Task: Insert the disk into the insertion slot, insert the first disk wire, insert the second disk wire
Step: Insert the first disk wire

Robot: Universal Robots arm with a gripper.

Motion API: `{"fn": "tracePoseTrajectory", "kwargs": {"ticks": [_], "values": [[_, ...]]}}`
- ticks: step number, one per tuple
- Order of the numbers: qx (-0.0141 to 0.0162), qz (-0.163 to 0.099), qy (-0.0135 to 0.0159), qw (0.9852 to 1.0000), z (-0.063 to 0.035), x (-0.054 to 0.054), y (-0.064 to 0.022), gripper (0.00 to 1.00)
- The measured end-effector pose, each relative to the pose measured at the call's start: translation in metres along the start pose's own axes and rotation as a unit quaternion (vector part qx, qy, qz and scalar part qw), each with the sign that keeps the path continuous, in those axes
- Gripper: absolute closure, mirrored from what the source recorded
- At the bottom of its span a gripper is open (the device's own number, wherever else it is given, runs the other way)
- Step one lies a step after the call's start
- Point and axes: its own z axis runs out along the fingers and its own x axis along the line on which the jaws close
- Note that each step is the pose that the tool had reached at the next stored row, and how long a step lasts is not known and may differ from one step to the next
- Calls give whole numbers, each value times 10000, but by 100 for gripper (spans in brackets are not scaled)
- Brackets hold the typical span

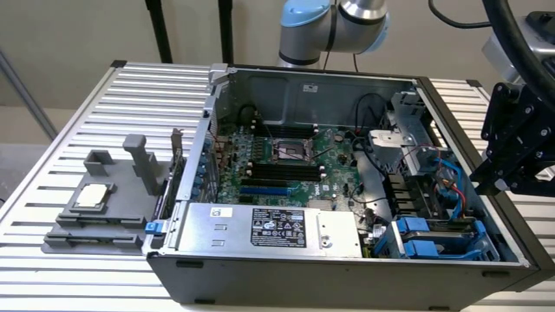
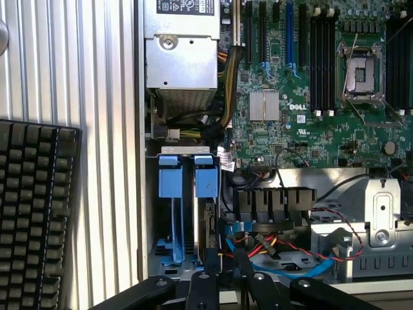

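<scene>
Your gripper [image 2: 224, 287] hangs above the computer case [image 1: 347, 286] | part open | disk [image 2: 208, 219] stands on edge inside the insertion slot [image 2: 184, 150], below your gripper, long axis pointing toward it.

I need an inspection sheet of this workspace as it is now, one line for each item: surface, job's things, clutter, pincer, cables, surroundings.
surface: slatted metal table carrying an open computer case.
job's things: disk stands edge-on in its blue carrier inside the insertion slot; full seating cannot be told.
clutter: grey fixture holding a processor chip on the exterior view's left; keyboard on the table.
pincer: black pincer hangs above the case wall on the exterior view's right, near the slot.
cables: blue and red wires lie beside the slot; their ends are hidden.
surroundings: robot arm behind the case; black poles.
</scene>
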Motion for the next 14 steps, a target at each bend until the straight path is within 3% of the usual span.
{"fn": "tracePoseTrajectory", "kwargs": {"ticks": [14], "values": [[0,0,0,10000,0,0,0,76]]}}
